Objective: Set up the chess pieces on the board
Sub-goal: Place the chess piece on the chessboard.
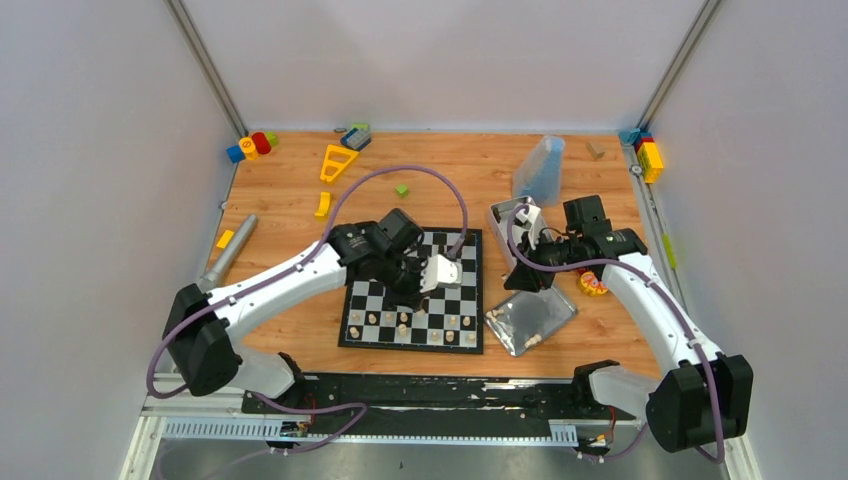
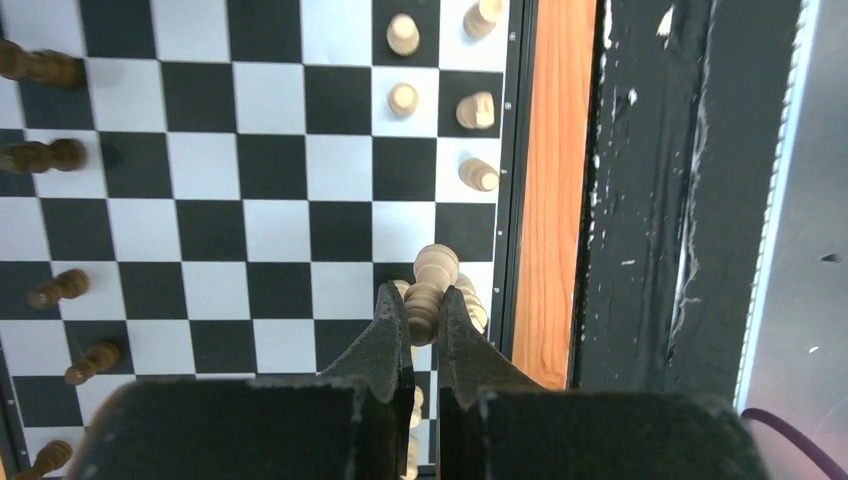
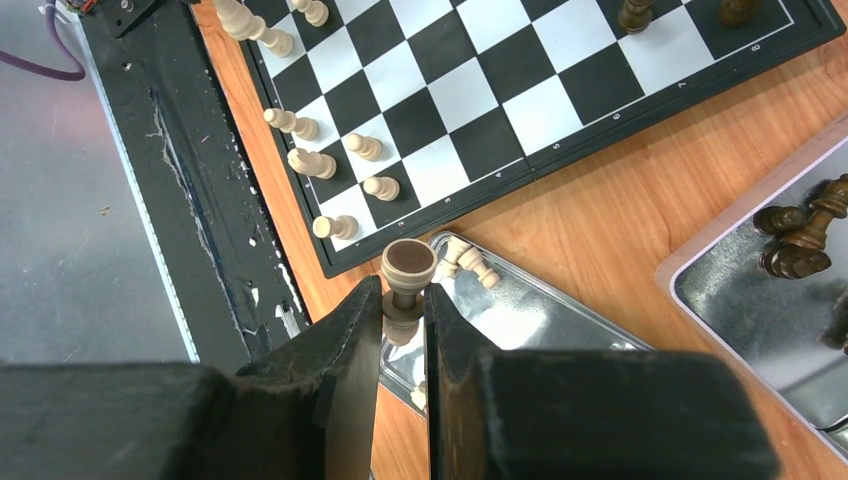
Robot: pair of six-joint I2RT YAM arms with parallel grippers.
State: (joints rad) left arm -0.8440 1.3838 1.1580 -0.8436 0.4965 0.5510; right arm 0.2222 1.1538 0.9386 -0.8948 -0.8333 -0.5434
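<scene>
Board point(image 2: 260, 230): lies flat on the bench point(image 1: 290, 205), about the middle of its near edge.
Cream pieces point(image 2: 403, 98): stand upright in the two rows at the near edge of the board.
Dark pieces point(image 2: 40, 155): stand in the rows at the far edge of the board.
Left jaws: clenched on the left piece, one finger on each side of its body.
Left piece point(image 2: 436, 268): cream, with its head showing just past the fingertips. It is over the rows at the near edge of the board. From this view I cannot tell whether its foot touches the square or is above it.
Right jaws: grasping the right piece by its thin stem.
Right piece point(image 3: 408, 262): cream, with its dark round foot turned to the wrist camera. It hangs above a corner of the near tray, just beside the right edge of the board.
Near tray point(image 3: 540, 310): shiny metal, on the bench right of the board, by the near edge. Loose pieces point(image 3: 470, 262), cream, lie in it.
Far tray point(image 3: 720, 290): beyond the near tray, toward the far edge. Dark figures point(image 3: 800, 240) lie in it on their sides.
Blocks point(image 1: 255, 145): coloured, at the far left corner of the bench.
</scene>
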